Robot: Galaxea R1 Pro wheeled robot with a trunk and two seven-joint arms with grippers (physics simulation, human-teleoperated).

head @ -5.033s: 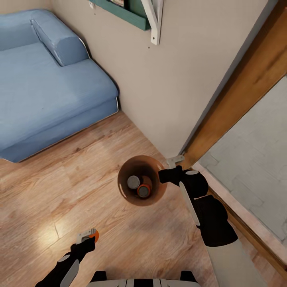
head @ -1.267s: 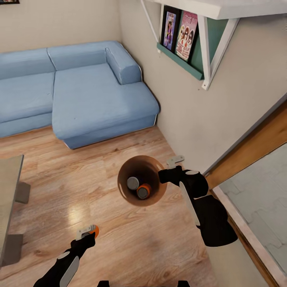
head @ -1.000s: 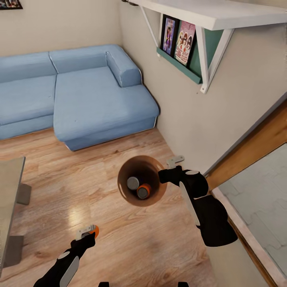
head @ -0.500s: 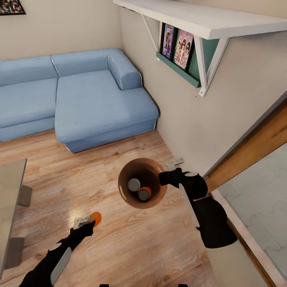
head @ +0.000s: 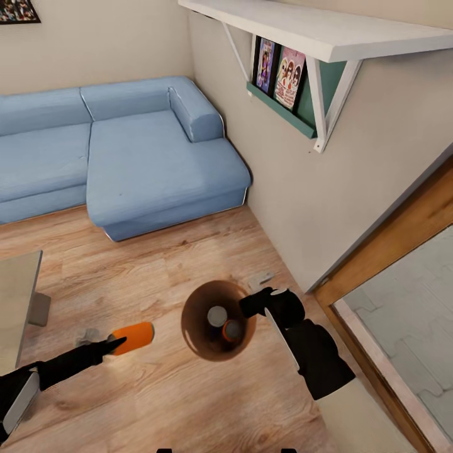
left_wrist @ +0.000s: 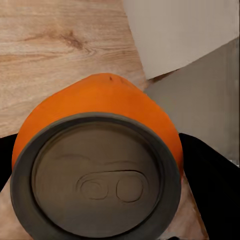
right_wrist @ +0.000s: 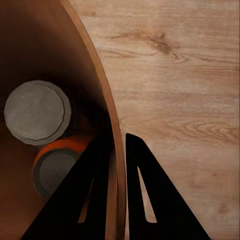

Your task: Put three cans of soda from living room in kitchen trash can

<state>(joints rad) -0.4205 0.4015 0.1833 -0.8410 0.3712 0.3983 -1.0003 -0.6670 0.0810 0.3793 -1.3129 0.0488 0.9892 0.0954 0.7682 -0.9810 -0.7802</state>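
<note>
Two cans (head: 222, 322): I see them inside the trash can (head: 195, 333).
Right gripper (head: 248, 305): pinching its rim.
Left gripper (head: 113, 343): apparently clamping an orange can (head: 132, 336), fingers mostly hidden.

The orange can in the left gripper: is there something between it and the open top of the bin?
Nothing visible. The orange can, held by the left gripper, has only bare wood floor between it and the bin, which the right gripper holds by its rim.
</note>
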